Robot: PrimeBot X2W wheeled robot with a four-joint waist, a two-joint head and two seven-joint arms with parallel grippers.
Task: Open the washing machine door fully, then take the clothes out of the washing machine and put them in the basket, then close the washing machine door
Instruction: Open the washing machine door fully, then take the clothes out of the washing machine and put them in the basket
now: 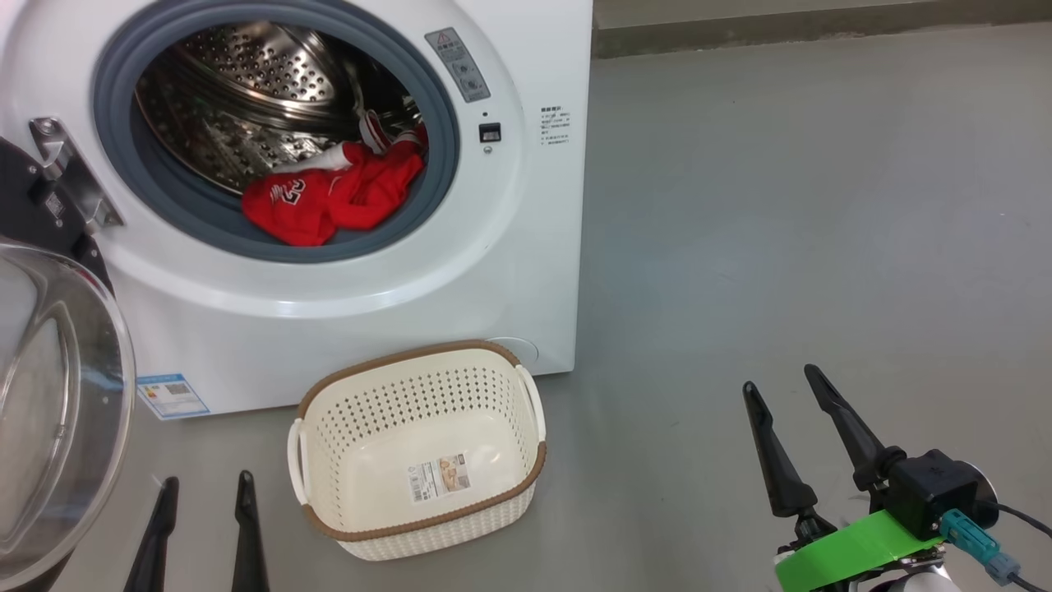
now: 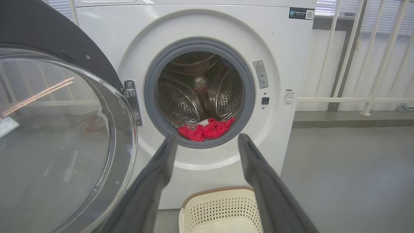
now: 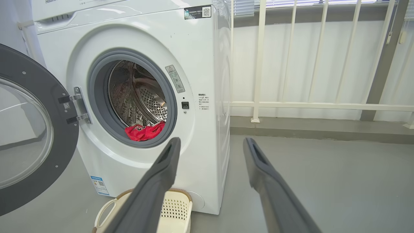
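You see the washing machine door [image 1: 49, 395] swung open at the left. The clothes [image 1: 329, 197] lie at the front of the drum inside the washing machine [image 1: 509, 247], partly on the grey seal. The basket [image 1: 427, 395] stands on the floor just before the machine. The left gripper [image 1: 207, 478] and the right gripper [image 1: 780, 377] hang low, both with jaws apart, holding nothing.

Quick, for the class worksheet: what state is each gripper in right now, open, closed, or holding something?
Left gripper: open, holding nothing.
Right gripper: open, holding nothing.
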